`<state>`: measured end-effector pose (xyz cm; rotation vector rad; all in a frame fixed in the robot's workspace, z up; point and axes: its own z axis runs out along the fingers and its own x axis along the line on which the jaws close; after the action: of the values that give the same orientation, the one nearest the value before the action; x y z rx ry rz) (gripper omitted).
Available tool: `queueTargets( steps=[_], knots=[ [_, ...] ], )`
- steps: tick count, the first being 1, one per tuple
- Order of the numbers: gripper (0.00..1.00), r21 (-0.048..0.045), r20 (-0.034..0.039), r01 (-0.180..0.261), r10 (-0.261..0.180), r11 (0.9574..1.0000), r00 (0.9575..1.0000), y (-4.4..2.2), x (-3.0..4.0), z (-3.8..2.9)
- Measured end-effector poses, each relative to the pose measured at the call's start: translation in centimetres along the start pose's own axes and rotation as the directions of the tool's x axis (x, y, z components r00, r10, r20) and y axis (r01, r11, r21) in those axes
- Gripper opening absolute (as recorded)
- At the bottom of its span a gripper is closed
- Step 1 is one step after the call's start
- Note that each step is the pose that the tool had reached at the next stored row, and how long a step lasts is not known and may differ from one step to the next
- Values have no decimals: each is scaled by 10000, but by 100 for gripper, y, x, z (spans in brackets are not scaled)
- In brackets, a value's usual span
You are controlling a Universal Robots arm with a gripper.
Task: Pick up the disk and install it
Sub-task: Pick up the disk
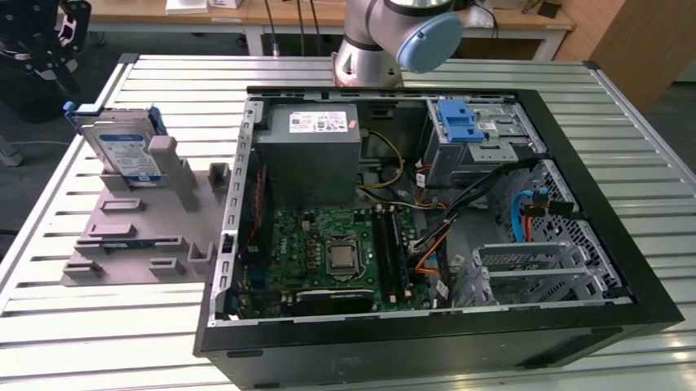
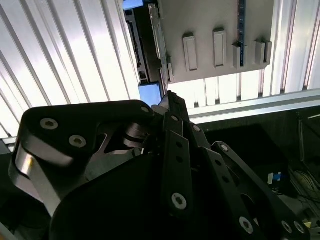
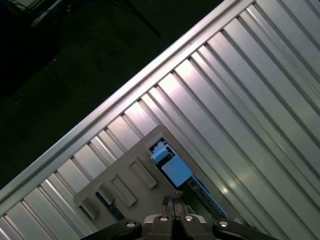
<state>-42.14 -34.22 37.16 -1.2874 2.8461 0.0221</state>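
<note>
A ribbed aluminium work table (image 1: 109, 326) carries an open black desktop computer case (image 1: 435, 358) lying on its side, its green motherboard (image 1: 337, 252) and grey power supply (image 1: 310, 147) exposed. Pale wooden desks (image 1: 511, 20) line the far side of the room, over a dark floor. The grey-and-blue base of the robot arm (image 1: 381, 41) rises at the table's far edge.

On the exterior view's left, beside the case, a grey plastic stand with upright posts (image 1: 120, 236) holds the disk (image 1: 122, 151), a flat silver-grey hard drive with a white-and-blue label and blue carrier rails. The disk stands on edge between the posts, outside the case.

In the first wrist view, the black gripper (image 3: 174, 201) hangs above the stand, close over the disk's blue end. Its fingertips are pressed together with nothing between them. Whether they touch the disk cannot be told.
</note>
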Motion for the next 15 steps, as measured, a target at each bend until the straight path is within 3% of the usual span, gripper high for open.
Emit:
queueTargets(
  steps=[5,9,12,15],
  knots=[
    [11,-1,0,59,-59,10000,10000,0,0,0],
    [11,-13,-3,605,-605,9982,9982,0,0,1],
    [11,-26,-5,1152,-1152,9933,9933,0,0,3],
    [11,-38,-7,1691,-1691,9856,9856,0,0,5]
  ],
)
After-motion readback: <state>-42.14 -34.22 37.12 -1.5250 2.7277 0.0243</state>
